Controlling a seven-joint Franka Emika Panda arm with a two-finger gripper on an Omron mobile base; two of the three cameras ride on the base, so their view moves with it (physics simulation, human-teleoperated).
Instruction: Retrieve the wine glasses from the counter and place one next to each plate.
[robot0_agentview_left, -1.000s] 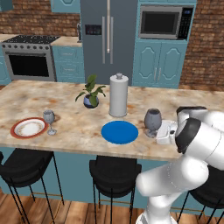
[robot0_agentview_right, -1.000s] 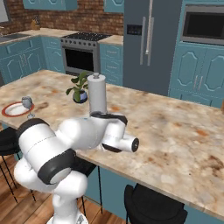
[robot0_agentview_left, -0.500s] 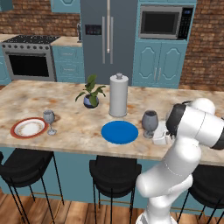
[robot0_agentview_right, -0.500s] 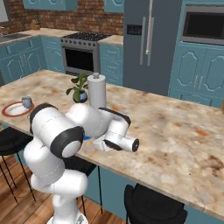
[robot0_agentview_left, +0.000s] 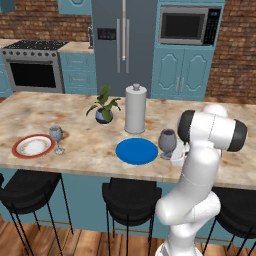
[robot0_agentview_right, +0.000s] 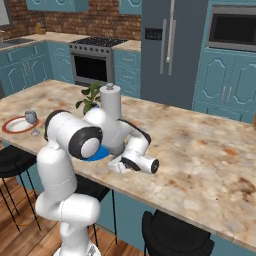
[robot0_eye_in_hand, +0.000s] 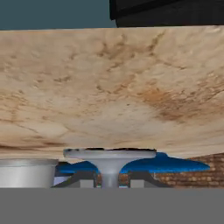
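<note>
The table (robot0_agentview_left: 75, 107) is a long mottled beige-and-brown stone top over teal cabinets, with black stools (robot0_agentview_left: 131, 195) tucked along its near edge. Behind it stand a grey refrigerator (robot0_agentview_left: 122, 45), a range (robot0_agentview_left: 35, 65) and a microwave (robot0_agentview_left: 187, 25).

On the table, the tall paper towel roll (robot0_agentview_left: 135, 109) stands upright just behind the blue plate (robot0_agentview_left: 136, 151), and a potted plant (robot0_agentview_left: 103, 106) sits to the roll's left. The blue plate lies flat and bare. Well to its left, the white plate with a red-brown rim (robot0_agentview_left: 33, 146) is also bare, and the small wine glass (robot0_agentview_left: 56, 139) stands upright just beside it on its right.

The larger wine glass (robot0_agentview_left: 168, 143), with its dark rounded bowl, is upright just right of the blue plate. In the hand view its stem (robot0_eye_in_hand: 110, 174) rises between the end effector (robot0_eye_in_hand: 111, 179) fingertips, which are open around it, with the round foot (robot0_eye_in_hand: 109, 154) and the blue plate behind. The robot's white arm covers part of this glass in the right base view.
</note>
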